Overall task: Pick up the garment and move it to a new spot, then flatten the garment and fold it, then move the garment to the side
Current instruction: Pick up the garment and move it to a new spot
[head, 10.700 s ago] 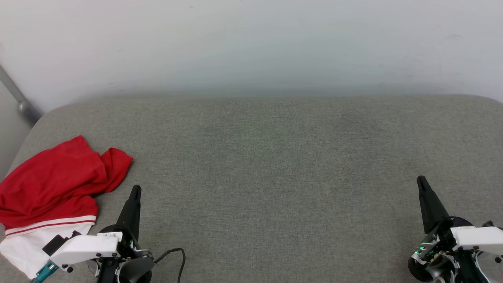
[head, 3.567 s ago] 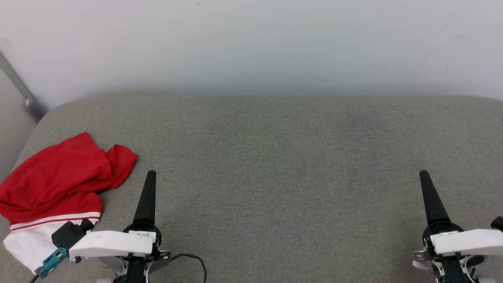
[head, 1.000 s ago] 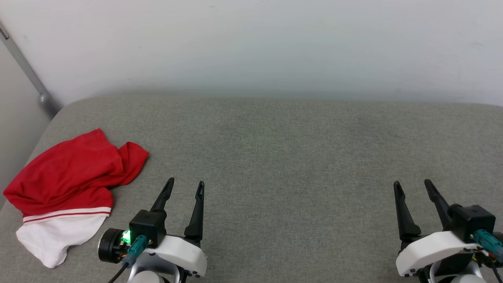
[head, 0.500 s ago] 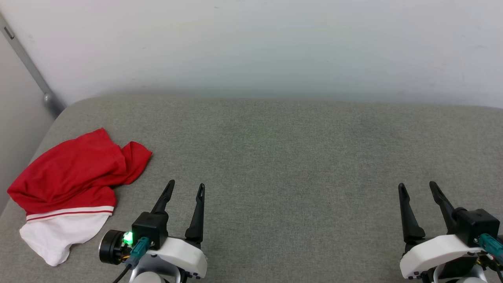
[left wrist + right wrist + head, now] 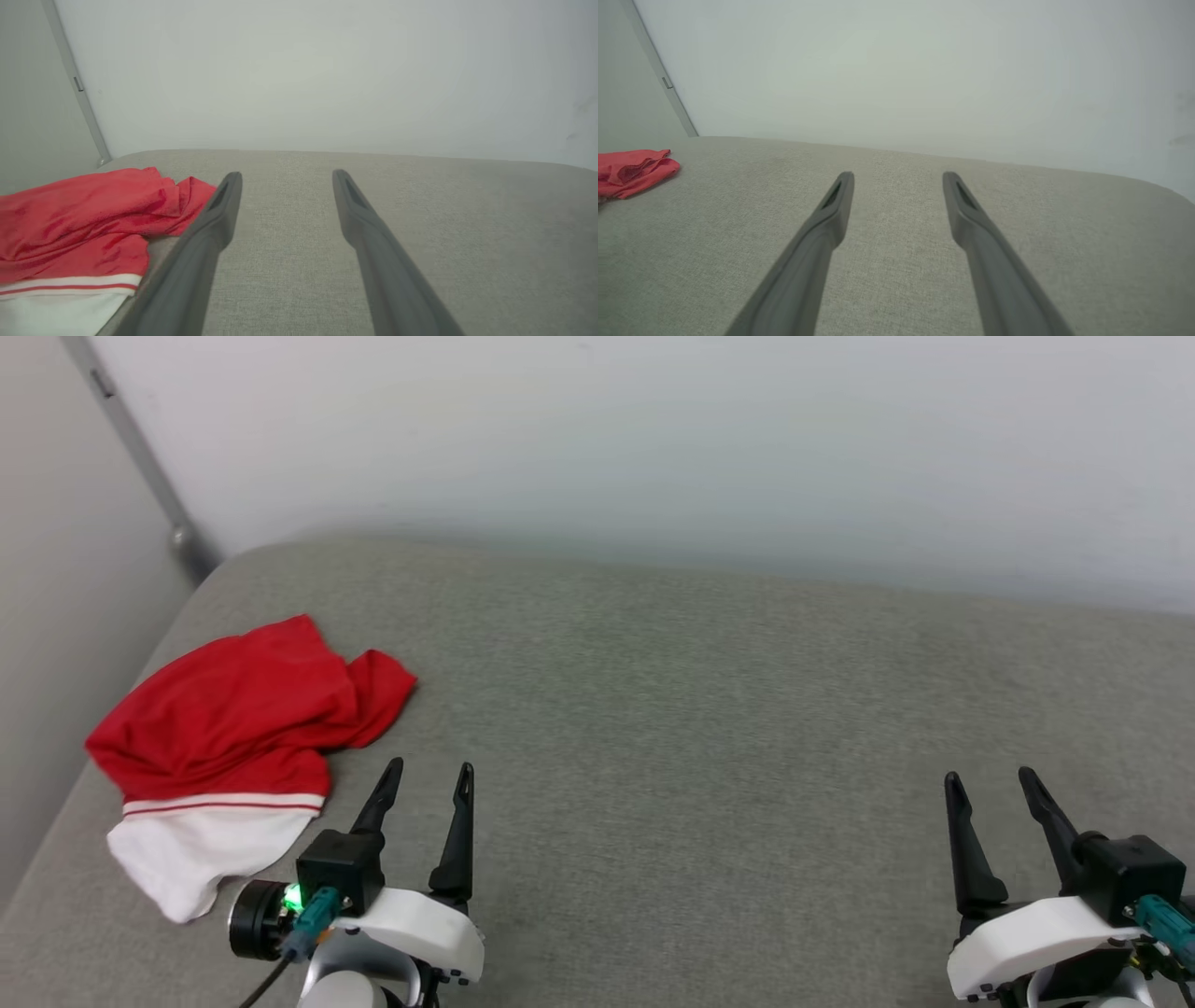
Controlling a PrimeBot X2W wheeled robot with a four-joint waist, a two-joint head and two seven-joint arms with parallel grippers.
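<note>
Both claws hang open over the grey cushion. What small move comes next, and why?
Probably the left gripper swings left toward the garment: it lies crumpled and untouched just beside that gripper, whose jaws stand open and empty.

Red garment (image 5: 238, 714), white red-striped sleeve, grey surface (image 5: 700, 709).

The wide grey padded surface (image 5: 709, 709) beneath the left jaws and the right jaws is coarse woven cloth, matt, its fine weave plain to see. Just left of the left jaws lies the crumpled red T-shirt with a white sleeve (image 5: 233, 719), a soft matt cloth. Both sets of jaws look like smooth, dark, matt plastic. Behind the left jaws, the white wrist housing (image 5: 411, 931) is smooth plastic with a slight gloss. Beyond the jaws, the pale wall (image 5: 653, 448) is smooth and matt, and its grey corner rail (image 5: 140, 457) looks like dull metal.
</note>
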